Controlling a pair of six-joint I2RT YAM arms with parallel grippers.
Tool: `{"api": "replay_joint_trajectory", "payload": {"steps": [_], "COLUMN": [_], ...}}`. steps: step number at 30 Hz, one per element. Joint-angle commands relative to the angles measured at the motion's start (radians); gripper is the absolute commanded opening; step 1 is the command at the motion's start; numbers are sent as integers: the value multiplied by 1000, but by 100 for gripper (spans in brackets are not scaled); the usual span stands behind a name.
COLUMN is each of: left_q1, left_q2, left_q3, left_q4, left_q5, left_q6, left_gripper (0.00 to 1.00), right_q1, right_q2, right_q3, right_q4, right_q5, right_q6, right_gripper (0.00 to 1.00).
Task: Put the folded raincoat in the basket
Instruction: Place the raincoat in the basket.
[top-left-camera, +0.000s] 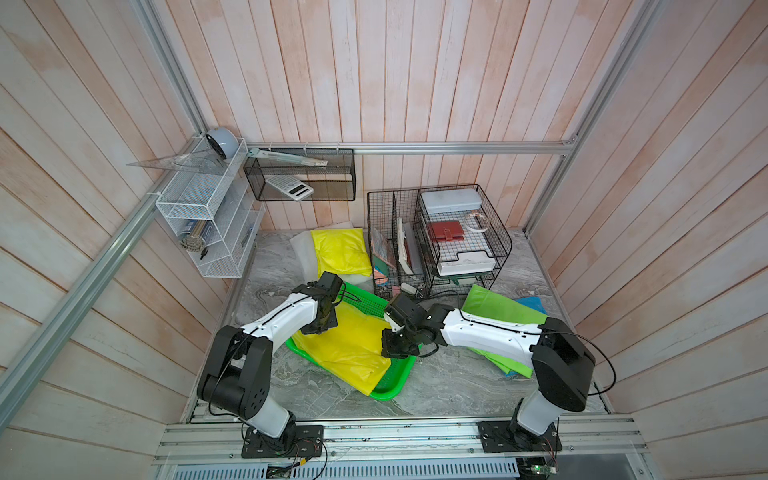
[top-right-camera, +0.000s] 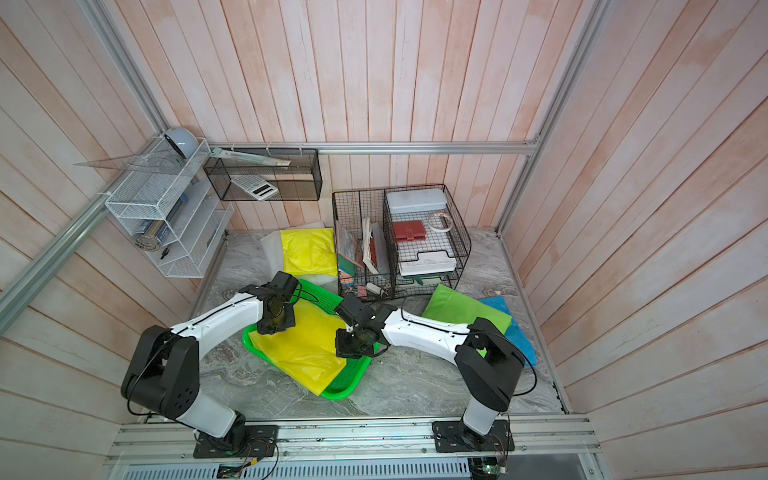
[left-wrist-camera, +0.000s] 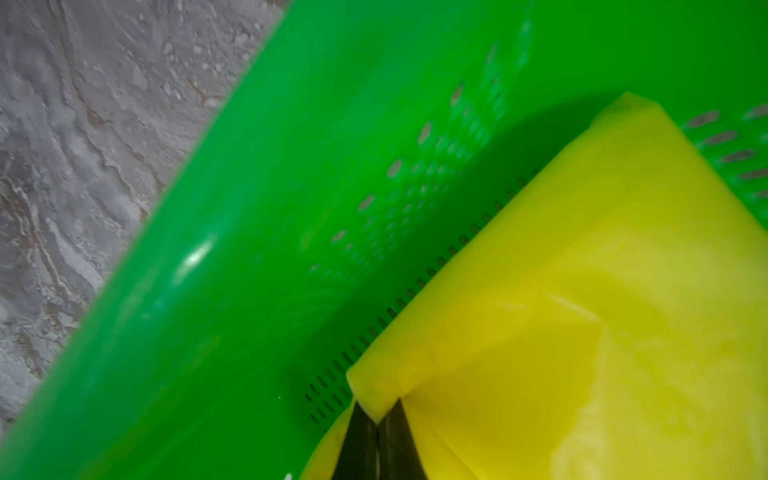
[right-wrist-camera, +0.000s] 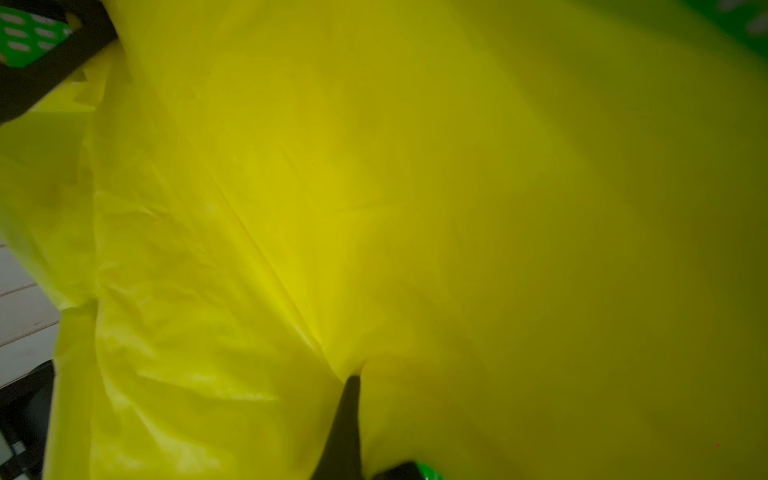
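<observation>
Nearest, a corner of the raincoat (top-left-camera: 349, 345) spills over the basket's (top-left-camera: 388, 395) near rim, and the rest lies inside. Our left gripper (left-wrist-camera: 376, 417) is pinched tight on a folded corner by the left wall. Our right gripper (right-wrist-camera: 356, 376) is clamped on the right edge, we judge to hold the fold flat while it settles. The film is thin, glossy and creased. The basket is rigid, perforated plastic. Farther off, another yellow sheet (top-left-camera: 340, 251) lies beside the wire organiser (top-left-camera: 436, 237).

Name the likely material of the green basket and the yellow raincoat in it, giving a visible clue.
The basket: likely moulded plastic, glossy, with highlights and slotted perforations. The raincoat: probably thin plastic film, faintly shiny, sharply creased, draping over the rim.
</observation>
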Motion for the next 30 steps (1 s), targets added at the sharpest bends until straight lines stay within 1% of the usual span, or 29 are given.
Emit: {"api": "replay_joint_trajectory", "payload": {"steps": [1,3,6,8,10,11,13,16,18,20,22,24,27,30], "left_q1": [8,-13,-69,-112,-165,-188,-261,-338,-347,-347,-347,-349,-348,-346], "left_q2": [-55,-101,-185,-246,-306,-327,-357,-354,-341,-316,-279,-244,-212,-190], "left_q3": [-48,-88,-139,-181,-228,-243,-271,-259,-245,-212,-167,-130,-94,-107], "left_q4": [22,35,17,16,35,46,88,85,84,72,93,92,65,105], "left_q5": [31,85,106,120,136,142,155,130,108,54,6,-56,-159,-166], "left_q6": [-83,-128,-216,-279,-352,-381,-435,-487,-480,-444,-368,-321,-288,-238], "left_gripper": [0,0,0,0,0,0,0,0,0,0,0,0,0,0], "right_q1": [-35,-87,-178,-247,-312,-336,-381,-406,-401,-389,-372,-358,-324,-281], "right_q2": [20,10,-33,-49,-53,-52,-59,-88,-99,-119,-152,-188,-239,-260], "right_q3": [7,4,-19,-25,-22,-21,-21,-28,-18,-19,-37,-72,-131,-165], "right_q4": [-137,-201,-272,-331,-393,-416,-448,-438,-438,-424,-386,-328,-250,-201], "right_q5": [36,38,39,16,-6,-9,-15,-26,-38,-50,-52,-60,-36,-5], "right_q6": [-100,-174,-280,-354,-435,-461,-500,-493,-475,-445,-397,-338,-246,-190], "right_gripper": [0,0,0,0,0,0,0,0,0,0,0,0,0,0]}}
